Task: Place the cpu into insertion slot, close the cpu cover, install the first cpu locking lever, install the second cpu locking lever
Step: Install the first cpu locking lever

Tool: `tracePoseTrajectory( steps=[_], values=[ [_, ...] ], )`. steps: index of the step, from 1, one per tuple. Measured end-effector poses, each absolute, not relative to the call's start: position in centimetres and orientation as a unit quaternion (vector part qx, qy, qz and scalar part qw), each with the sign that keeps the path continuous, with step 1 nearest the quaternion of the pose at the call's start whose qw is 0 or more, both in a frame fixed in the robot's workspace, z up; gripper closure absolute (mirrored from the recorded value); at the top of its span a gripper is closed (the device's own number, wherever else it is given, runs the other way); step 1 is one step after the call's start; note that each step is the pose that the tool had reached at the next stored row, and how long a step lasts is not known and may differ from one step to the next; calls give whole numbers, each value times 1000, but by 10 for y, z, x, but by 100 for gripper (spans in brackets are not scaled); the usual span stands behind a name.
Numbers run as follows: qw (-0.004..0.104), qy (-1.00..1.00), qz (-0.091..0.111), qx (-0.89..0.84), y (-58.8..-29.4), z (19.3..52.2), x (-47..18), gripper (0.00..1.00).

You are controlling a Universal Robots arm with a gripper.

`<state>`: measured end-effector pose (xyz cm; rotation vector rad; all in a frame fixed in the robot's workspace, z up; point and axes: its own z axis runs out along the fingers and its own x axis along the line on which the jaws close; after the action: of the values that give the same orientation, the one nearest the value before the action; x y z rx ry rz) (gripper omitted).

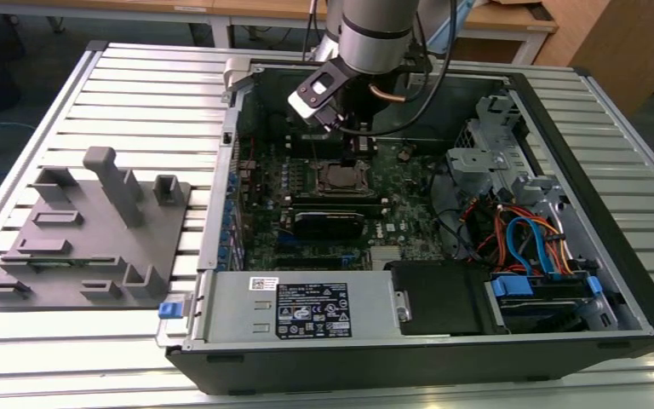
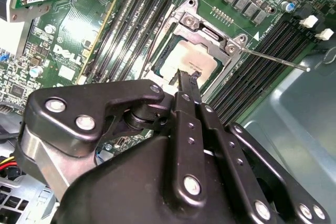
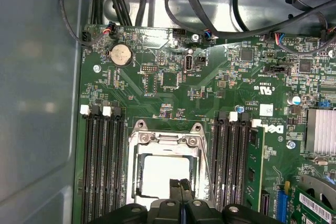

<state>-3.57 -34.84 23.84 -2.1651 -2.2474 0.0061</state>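
Surface: slatted metal counter (image 1: 134,94); on it an open black case (image 1: 418,358), lying on its side, and towards the exterior view's left a grey moulded tray (image 1: 77,247). Room: wooden desks (image 1: 509,17) behind the counter; blue-grey floor (image 1: 31,34) beyond.

Case contents: green board (image 1: 407,213); grey power supply (image 1: 304,307) along the near wall; orange and blue cables (image 1: 520,234) on the exterior view's right.

Slot (image 1: 342,177): near mid-board, between rows of long black slots. Cpu (image 2: 191,59) (image 3: 157,174): pale square, seated in the slot. Cover (image 2: 210,35) (image 3: 168,140): silver frame, lying down around the cpu, whose top shows through the window. Lever (image 2: 273,59): thin metal rod, standing out from a socket corner across the black slots.

Arm (image 1: 373,34): reaches down into the case above the slot. End effector (image 2: 188,77) (image 3: 181,183): fingers narrow, pressed together, nothing between them; in both wrist views the tips sit over the cpu near its edge; contact cannot be told.
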Motion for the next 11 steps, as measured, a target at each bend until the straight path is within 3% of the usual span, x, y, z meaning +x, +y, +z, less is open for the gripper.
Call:
tracePoseTrajectory(
  steps=[11],
  values=[
    [10,-720,2,-694,-348,239,-36,89]
  ],
)
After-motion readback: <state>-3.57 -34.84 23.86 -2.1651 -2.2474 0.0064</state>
